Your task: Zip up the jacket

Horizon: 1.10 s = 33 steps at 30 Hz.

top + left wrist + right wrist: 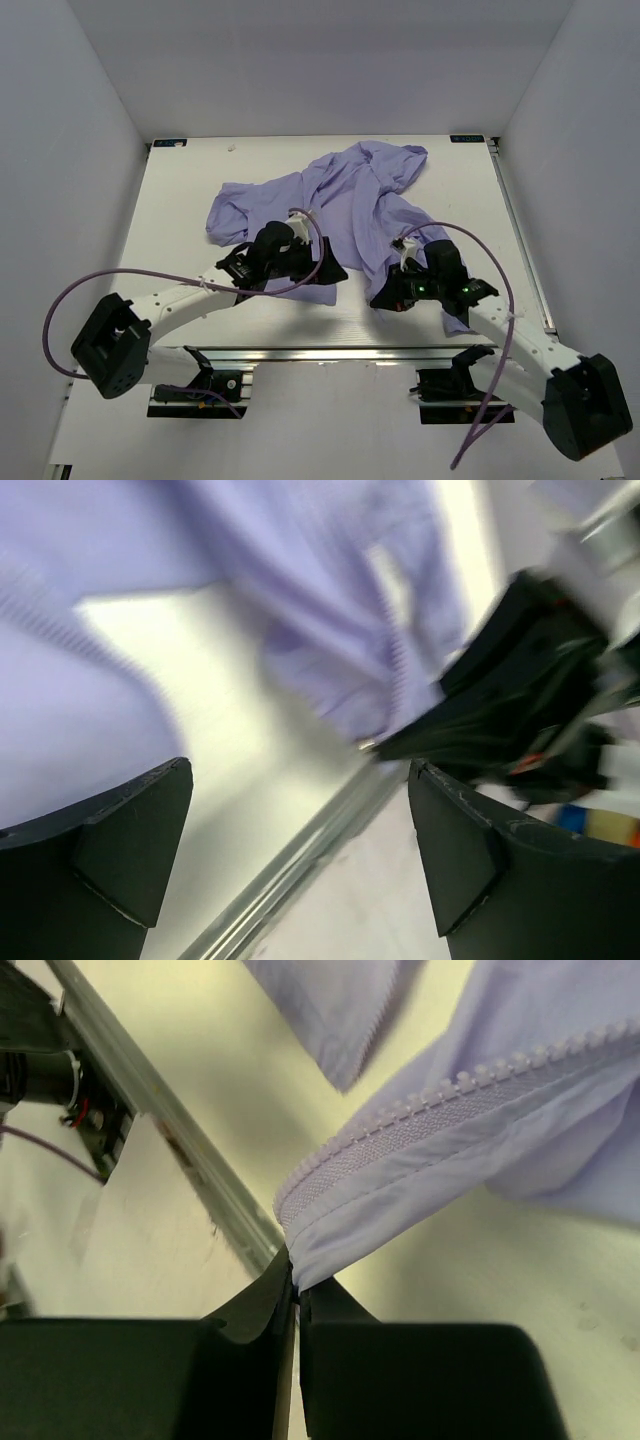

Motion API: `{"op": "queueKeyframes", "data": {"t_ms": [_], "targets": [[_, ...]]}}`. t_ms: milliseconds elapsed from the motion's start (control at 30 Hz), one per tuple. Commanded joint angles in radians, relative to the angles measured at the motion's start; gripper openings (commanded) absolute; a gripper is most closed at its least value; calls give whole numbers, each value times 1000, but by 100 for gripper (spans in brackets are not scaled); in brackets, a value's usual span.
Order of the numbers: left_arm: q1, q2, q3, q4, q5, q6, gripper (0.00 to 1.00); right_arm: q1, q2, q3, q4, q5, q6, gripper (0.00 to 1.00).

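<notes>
The lavender jacket (345, 200) lies crumpled and unzipped across the middle of the white table. My right gripper (385, 297) is shut on the bottom end of one zipper edge; the zipper teeth (420, 1110) run up and to the right from the pinch (297, 1285). My left gripper (325, 270) is open and empty over the jacket's near hem; its view is blurred and shows purple fabric (330, 630) ahead of the wide-apart fingers (130, 840), with the right gripper's black body (520, 680) at the right.
The table's metal front rail (330, 352) runs just below both grippers and shows in the right wrist view (170, 1130) and the left wrist view (290, 880). White walls enclose the table on three sides.
</notes>
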Motion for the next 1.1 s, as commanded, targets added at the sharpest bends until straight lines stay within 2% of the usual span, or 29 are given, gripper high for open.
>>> {"op": "queueKeyframes", "data": {"t_ms": [0,200,633,867,933,1067], "targets": [[-5,16,18,-222,-96,68,98,-68,72,53,-67,-225,-62,0],[-7,127,71,-326,-153,83,98,-76,143,99,-50,-220,-63,0],[-106,363,228,-453,-426,93,73,-78,145,103,-57,-153,-63,0],[-129,416,257,-438,-443,91,71,-78,134,94,-57,-145,-74,0],[-141,444,271,-456,-476,88,66,-78,137,93,-56,-145,-73,0],[-172,467,294,-486,-524,84,65,-78,132,90,-53,-128,-73,0]]}}
